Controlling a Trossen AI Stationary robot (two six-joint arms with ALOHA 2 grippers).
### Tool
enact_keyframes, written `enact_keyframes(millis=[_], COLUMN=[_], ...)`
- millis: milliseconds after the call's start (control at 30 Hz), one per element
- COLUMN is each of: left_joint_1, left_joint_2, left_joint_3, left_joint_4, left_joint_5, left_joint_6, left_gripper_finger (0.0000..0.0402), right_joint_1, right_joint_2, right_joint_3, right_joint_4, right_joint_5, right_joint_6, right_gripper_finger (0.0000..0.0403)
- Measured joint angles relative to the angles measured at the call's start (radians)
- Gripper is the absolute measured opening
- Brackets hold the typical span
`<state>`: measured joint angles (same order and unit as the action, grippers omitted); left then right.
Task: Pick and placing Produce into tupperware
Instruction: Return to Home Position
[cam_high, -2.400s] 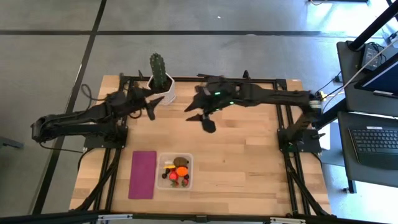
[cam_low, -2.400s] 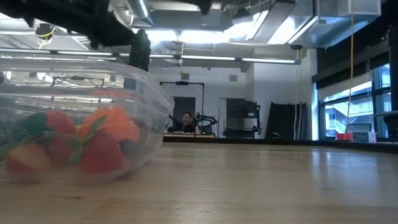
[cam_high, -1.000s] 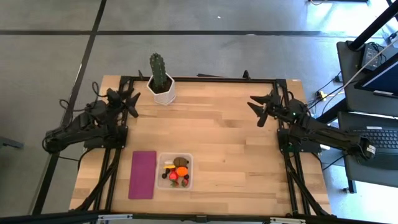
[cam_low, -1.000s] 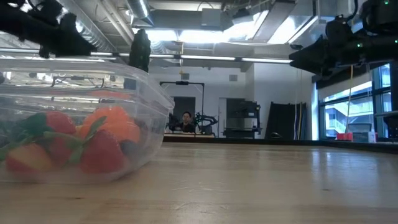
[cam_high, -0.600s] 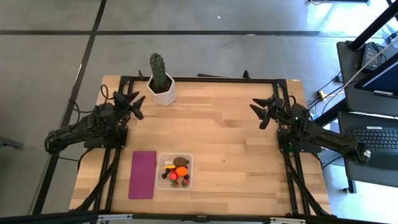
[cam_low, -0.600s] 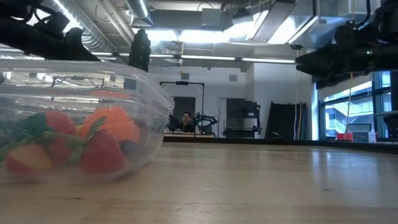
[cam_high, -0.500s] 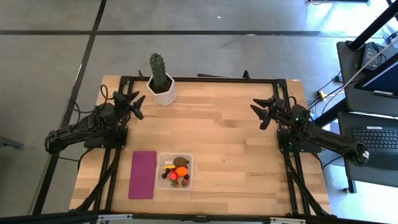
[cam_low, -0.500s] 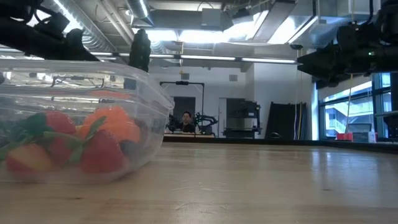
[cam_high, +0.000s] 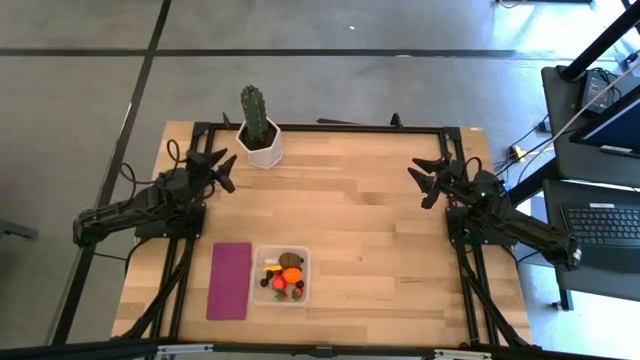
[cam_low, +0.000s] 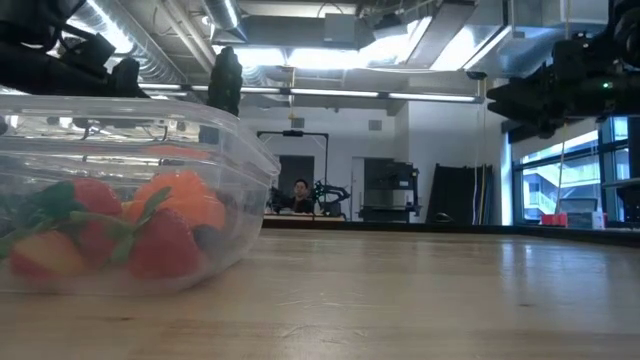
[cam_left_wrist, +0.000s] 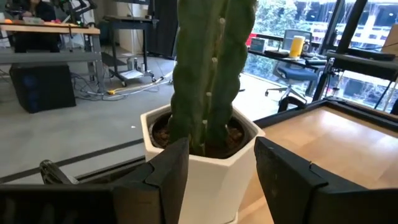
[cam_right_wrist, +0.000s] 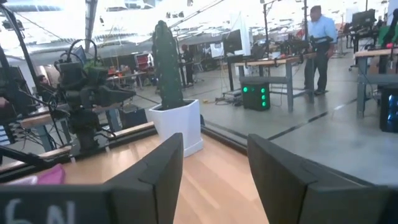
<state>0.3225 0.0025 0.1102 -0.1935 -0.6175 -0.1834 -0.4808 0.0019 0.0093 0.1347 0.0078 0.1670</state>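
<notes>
The tupperware (cam_high: 306, 262) stands near the table's near edge, resting on its base, close up in the low view (cam_low: 240, 160). The produce lies inside it: an orange ball (cam_high: 291, 275), a brown kiwi (cam_high: 291, 260), red strawberries (cam_low: 160, 245), a thin yellow piece (cam_high: 268, 270) and dark berries (cam_high: 298, 290). My left gripper (cam_high: 215, 165) hovers open at the far left, pointing at the cactus pot (cam_left_wrist: 205, 168). My right gripper (cam_high: 425, 180) hovers open at the far right, well above the table (cam_low: 500, 100). Neither holds anything.
A tall green cactus in a white pot (cam_high: 258, 128) stands at the far edge, just ahead of my left gripper. A flat magenta rectangle (cam_high: 230, 280) lies left of the tub. Bare wood (cam_high: 370, 230) fills the middle and right of the table. People and benches show in the room behind.
My right gripper has drifted a little toward the table's right edge as its arm folds back. My left gripper has pulled back slightly from the cactus. Both have stayed open, and the tub and the produce have not moved.
</notes>
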Motion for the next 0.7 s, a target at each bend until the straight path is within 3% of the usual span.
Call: enact_keyframes(millis=[700], left_joint_1=[0.000], left_joint_2=[0.000], left_joint_3=[-0.036], left_joint_4=[0.033], left_joint_5=[0.042], left_joint_6=[0.010], left_gripper_finger=[0.0176], right_joint_1=[0.000], right_joint_2=[0.000], right_joint_3=[0.000], right_joint_4=[-0.007], right_joint_5=[0.010], right_joint_6=[-0.068], right_gripper_finger=[0.0181])
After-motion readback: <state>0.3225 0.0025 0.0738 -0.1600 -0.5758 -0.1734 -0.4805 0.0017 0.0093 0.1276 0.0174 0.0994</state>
